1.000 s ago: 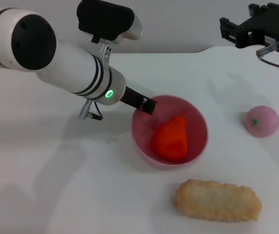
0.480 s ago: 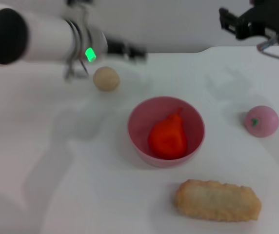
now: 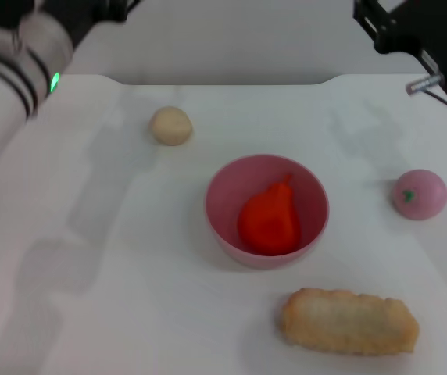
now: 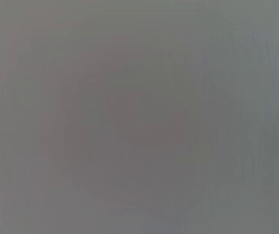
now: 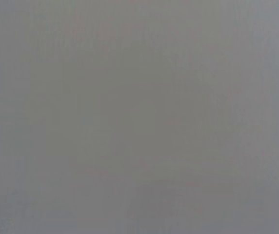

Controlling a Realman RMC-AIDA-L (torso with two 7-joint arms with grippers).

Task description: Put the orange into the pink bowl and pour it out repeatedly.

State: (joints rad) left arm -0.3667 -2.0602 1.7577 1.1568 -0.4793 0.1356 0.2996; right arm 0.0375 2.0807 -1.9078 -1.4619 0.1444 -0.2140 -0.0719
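White table [image 3: 130, 297] — orange [image 3: 270, 221] in pink bowl [image 3: 225, 205], both grippers' grip seemingly unreadable

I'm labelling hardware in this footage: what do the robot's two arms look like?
The left arm is glossy white with black ring bands and a small green light, ending in black parts. The right arm shows a black, boxy end, a silver fitting and a thin cable.

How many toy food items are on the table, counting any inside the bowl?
4: the bright orange-red pear-shaped toy orange inside the glossy pink plastic bowl; a small beige round lump behind it; a pink ball with green mark to the right; a breaded oblong patty in front. None appear hidden.
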